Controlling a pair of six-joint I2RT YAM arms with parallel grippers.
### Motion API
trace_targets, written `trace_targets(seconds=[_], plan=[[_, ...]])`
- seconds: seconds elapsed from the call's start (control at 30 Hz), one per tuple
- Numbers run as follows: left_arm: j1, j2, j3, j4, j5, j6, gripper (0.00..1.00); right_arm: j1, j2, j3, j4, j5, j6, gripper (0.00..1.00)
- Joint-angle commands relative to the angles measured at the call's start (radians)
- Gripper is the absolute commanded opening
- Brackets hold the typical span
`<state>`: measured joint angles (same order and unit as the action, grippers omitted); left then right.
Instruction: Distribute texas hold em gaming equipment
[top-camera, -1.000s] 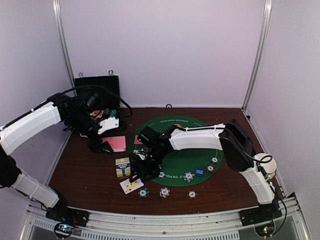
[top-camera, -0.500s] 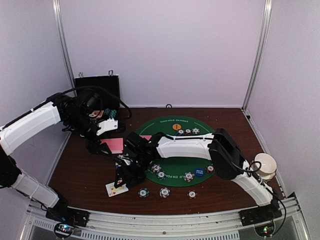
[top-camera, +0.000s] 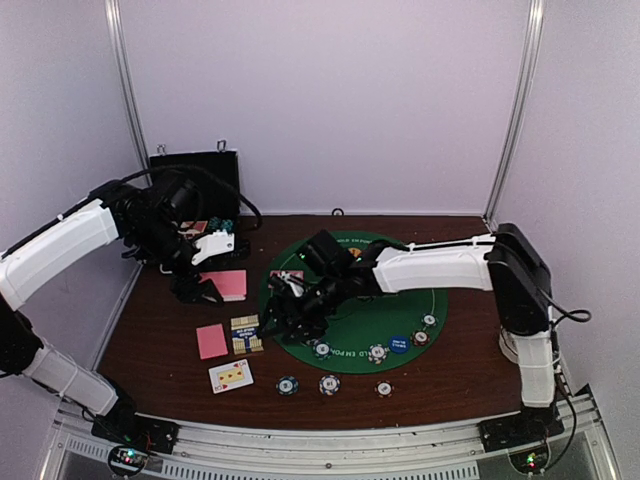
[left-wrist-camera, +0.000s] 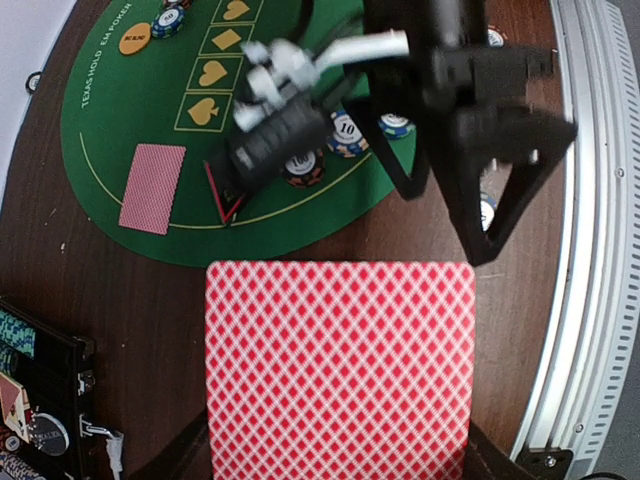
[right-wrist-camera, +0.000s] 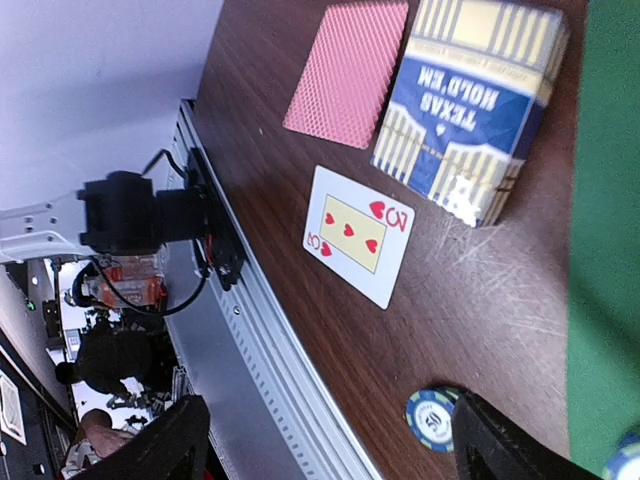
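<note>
Cards sit clamped in the left gripper (top-camera: 205, 290): the pink-backed deck (left-wrist-camera: 340, 370) is held flat, likely as dealing stock. A face-down card (top-camera: 211, 340), card box (top-camera: 246, 333) and three of hearts (top-camera: 231, 376) lie near the front. The right gripper (top-camera: 290, 316) hovers at the green mat (top-camera: 380, 316) edge, jaws wide and holding nothing.

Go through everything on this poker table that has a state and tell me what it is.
left gripper, shut on the pink-backed cards
right gripper, open, empty
three of hearts, face up on the table
loose pink card, face down on the table
card box, lying flat
black case, open, lid upright
</note>
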<state>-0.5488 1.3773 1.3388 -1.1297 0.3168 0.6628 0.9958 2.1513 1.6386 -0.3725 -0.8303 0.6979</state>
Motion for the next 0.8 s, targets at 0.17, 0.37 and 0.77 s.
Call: trace_targets(seconds=[0.17,0.37,0.77], plan=[[0.000,0.054,0.046,0.042,0.037,-0.020,0.00,-0.070,-0.197,-0.187,0.262,0.024,0.114,0.88],[0.000,0.055,0.032,0.070,0.050,-0.029,0.00,-0.072,-0.151,-0.122,0.452,0.005,0.265,0.88],[0.000,0.064,0.022,0.073,0.059,-0.027,0.00,-0.053,-0.033,-0.057,0.669,-0.042,0.441,0.86]])
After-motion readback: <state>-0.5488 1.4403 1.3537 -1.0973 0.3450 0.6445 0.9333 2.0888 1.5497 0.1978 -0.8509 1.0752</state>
